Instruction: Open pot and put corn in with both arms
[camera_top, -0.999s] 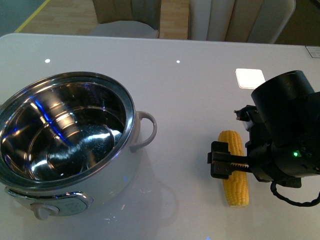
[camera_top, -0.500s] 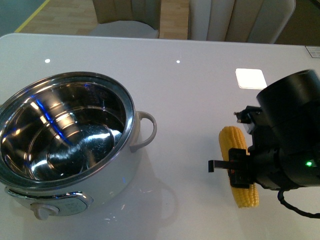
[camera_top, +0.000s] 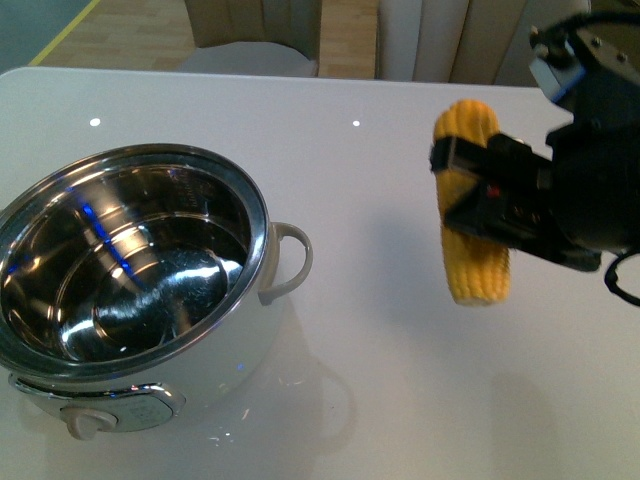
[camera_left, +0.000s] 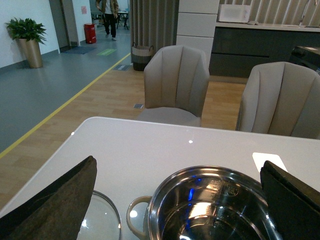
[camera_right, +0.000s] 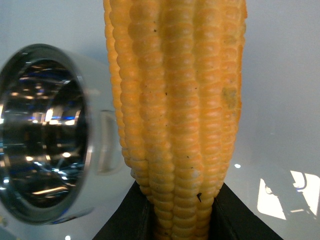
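The pot (camera_top: 262, 235) stands open at the front left of the white table, its steel bowl empty; it also shows in the left wrist view (camera_left: 210, 172) and the right wrist view (camera_right: 85, 150). My right gripper (camera_top: 478, 200) is shut on the corn (camera_top: 470, 255) and holds it well above the table, to the right of the pot. In the right wrist view the corn (camera_right: 175, 100) fills the frame between the two black jaws. My left gripper (camera_left: 175, 200) is open and empty, above and in front of the pot; it does not show in the front view.
A glass lid (camera_left: 102, 220) lies on the table beside the pot's far handle. A bright light patch (camera_left: 269, 161) lies on the table. Beige chairs (camera_left: 176, 85) stand behind the table's far edge.
My right gripper has lifted the corn off the table and raised it high. The pot has not moved.
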